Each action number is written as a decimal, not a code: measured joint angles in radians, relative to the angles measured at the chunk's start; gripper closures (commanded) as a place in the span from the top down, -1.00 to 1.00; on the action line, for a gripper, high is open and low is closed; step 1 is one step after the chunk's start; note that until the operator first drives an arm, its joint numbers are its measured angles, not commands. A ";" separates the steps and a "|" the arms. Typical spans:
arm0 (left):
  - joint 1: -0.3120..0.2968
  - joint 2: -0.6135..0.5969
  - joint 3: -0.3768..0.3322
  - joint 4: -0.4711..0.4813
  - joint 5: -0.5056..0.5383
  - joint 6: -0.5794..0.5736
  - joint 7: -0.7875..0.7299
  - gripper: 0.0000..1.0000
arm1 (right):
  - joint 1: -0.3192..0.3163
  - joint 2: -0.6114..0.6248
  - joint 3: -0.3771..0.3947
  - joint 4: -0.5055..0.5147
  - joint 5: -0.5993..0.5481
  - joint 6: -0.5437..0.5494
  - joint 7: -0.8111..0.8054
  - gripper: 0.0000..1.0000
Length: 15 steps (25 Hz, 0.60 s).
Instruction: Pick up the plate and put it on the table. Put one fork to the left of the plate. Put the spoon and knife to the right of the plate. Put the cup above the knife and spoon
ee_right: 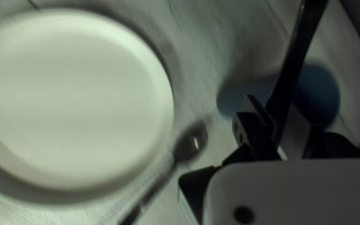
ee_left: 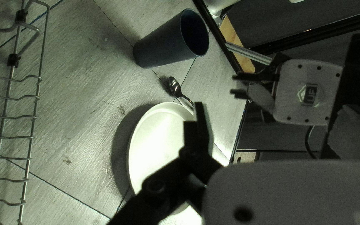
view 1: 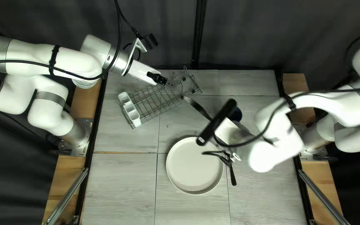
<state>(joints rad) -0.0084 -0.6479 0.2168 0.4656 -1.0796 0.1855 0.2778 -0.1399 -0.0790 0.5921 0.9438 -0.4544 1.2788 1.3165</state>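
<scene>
Knife, likely light, stiff and slick, is clamped in your right pincer beyond the plate, far right; grip its handle squarely, your left pincer being wide open.

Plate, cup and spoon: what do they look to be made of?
The plate is off-white and smooth with a soft sheen: ceramic or plastic, I can't tell which. The cup looks opaque, dark blue-grey and mostly matte, so probably plastic, though ceramic is possible. The spoon has a polished metal bowl, judging by its bright glints; its black handle may be plastic.
</scene>
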 measured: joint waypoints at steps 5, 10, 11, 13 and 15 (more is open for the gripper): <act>0.000 0.000 0.000 0.000 0.000 0.000 0.000 1.00 | 0.002 -0.006 0.001 -0.007 0.002 -0.003 -0.003 -1.00; 0.000 0.000 0.000 0.000 0.000 0.000 0.000 1.00 | 0.002 -0.074 -0.022 -0.049 0.142 -0.044 -0.018 -1.00; 0.000 0.000 0.000 0.000 0.000 0.000 0.000 1.00 | 0.002 -0.077 -0.026 -0.048 0.192 -0.040 -0.001 -1.00; 0.000 0.000 0.000 0.000 0.000 0.000 0.000 1.00 | 0.007 -0.065 -0.025 -0.031 0.279 -0.022 0.059 -1.00; 0.000 0.000 0.000 0.000 0.000 0.000 0.000 1.00 | 0.016 -0.040 -0.013 -0.009 0.328 -0.001 0.111 -1.00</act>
<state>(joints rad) -0.0084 -0.6479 0.2168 0.4656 -1.0796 0.1855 0.2778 -0.1234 -0.1192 0.5788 0.9353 -0.1265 1.2775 1.4272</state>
